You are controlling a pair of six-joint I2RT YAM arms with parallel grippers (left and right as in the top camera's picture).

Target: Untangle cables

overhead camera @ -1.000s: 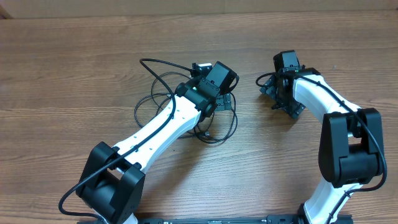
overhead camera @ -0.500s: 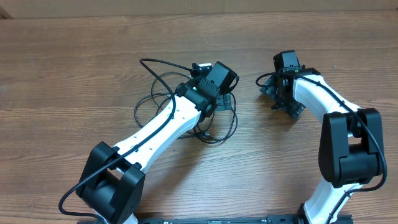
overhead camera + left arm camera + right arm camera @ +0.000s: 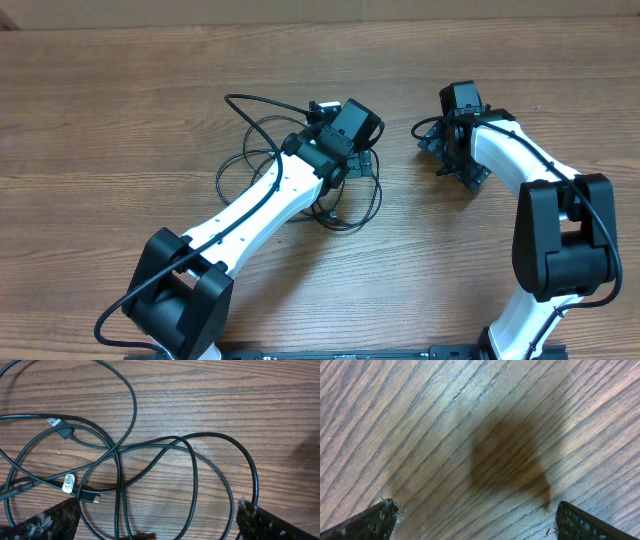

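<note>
Cables point(image 3: 135, 405) lie looped on table point(image 3: 225, 390), seemingly untouched beneath spread left tool point(image 3: 157, 521).

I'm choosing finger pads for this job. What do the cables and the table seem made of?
The cables: probably rubber or plastic jacket, matte black; they curve in soft loops. The table: wood or wood-look laminate, smooth, with brown grain lines; cannot tell which.
</note>
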